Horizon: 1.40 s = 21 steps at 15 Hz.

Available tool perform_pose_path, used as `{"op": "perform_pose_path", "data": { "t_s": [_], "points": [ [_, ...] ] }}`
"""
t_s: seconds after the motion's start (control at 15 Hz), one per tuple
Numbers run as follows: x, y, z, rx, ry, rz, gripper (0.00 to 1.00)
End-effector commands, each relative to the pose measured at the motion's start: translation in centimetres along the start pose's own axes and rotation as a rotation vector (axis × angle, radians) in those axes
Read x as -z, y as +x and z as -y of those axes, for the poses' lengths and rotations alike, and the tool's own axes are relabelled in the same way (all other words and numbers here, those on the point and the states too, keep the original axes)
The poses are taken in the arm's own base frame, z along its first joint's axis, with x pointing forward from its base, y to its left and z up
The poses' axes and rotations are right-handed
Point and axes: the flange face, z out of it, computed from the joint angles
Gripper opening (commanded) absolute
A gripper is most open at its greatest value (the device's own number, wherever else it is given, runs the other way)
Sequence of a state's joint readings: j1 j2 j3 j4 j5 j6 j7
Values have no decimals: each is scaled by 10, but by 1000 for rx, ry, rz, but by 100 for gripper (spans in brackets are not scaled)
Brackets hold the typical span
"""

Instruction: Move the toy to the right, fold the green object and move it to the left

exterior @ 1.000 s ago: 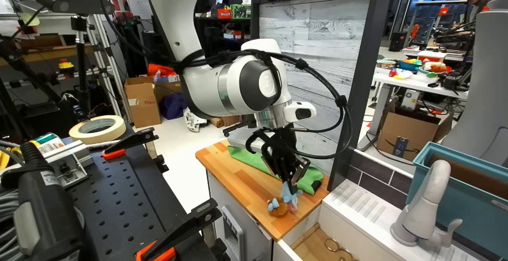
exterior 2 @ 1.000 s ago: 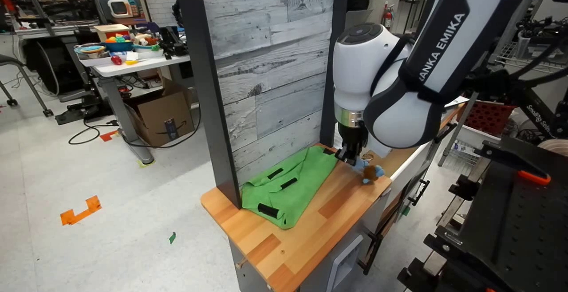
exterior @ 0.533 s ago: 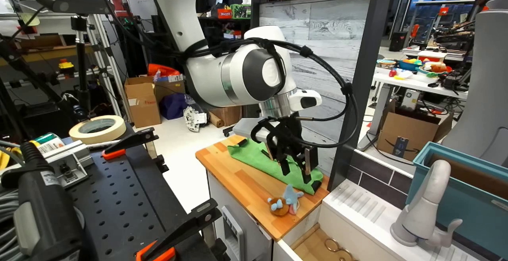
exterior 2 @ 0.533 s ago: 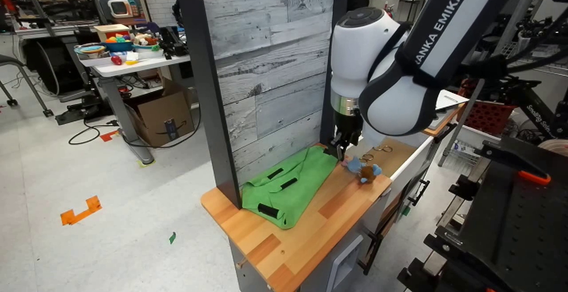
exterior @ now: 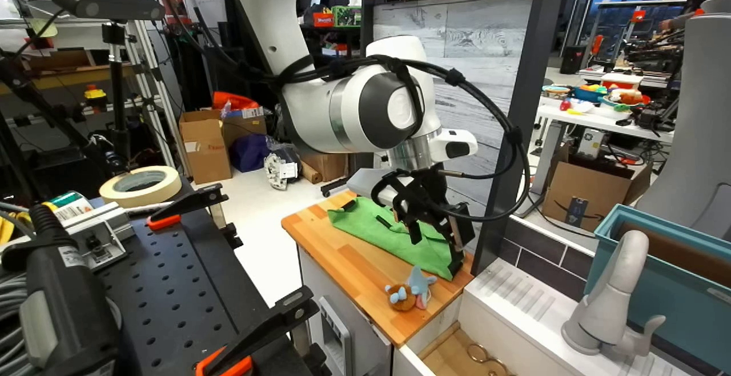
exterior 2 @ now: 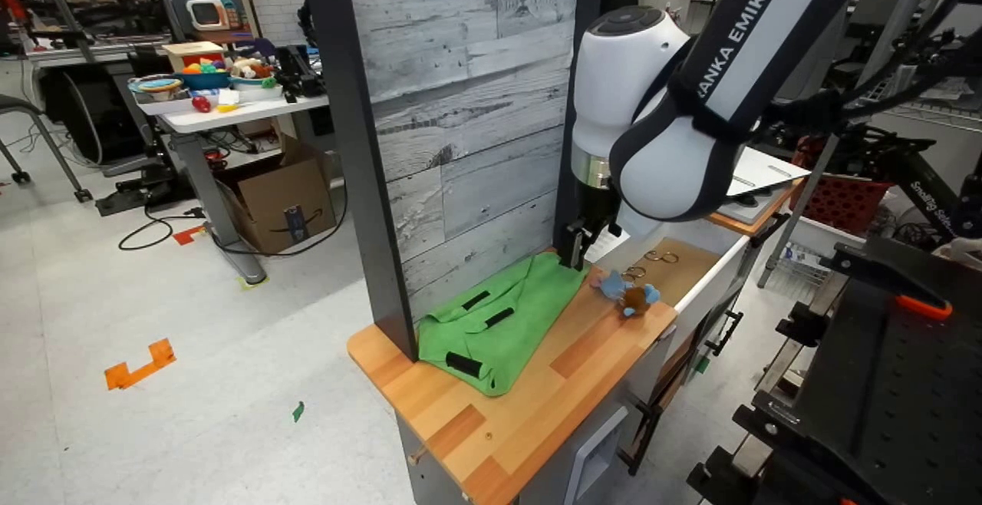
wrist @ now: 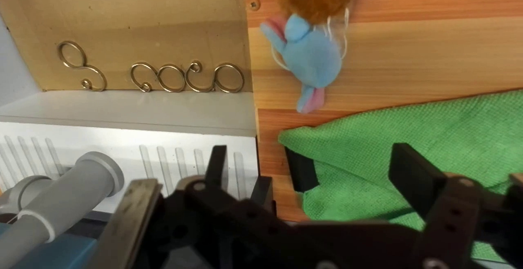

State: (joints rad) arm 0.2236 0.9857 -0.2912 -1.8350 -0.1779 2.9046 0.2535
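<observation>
I have the gripper [exterior: 435,254] spread apart at the right end of the green cloth [exterior: 371,230]. The toy [exterior: 418,280] lies near the right edge of the counter [exterior: 337,250], wood showing leftward.

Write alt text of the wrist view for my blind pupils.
An open end effector spans the bottom, partly hiding a green cloth on a wooden worktop. A blue-and-brown plush toy is cut off at the top edge; curled metal wires and a grey tap show at left.
</observation>
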Motion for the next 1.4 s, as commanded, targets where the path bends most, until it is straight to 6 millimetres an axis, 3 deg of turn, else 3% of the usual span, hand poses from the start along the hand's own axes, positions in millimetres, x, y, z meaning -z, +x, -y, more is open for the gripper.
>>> {"op": "perform_pose_path", "data": {
  "t_s": [0.0, 0.67, 0.8, 1.13, 1.33],
  "points": [
    [-19, 10, 0, -48, 24, 16, 100],
    [-66, 25, -7, -147, -7, 82, 100],
    [-71, 31, -7, -177, -13, 86, 74],
    [-76, 40, -2, -219, -26, 90, 34],
    [-74, 42, -2, -219, -39, 97, 15]
  ]
}}
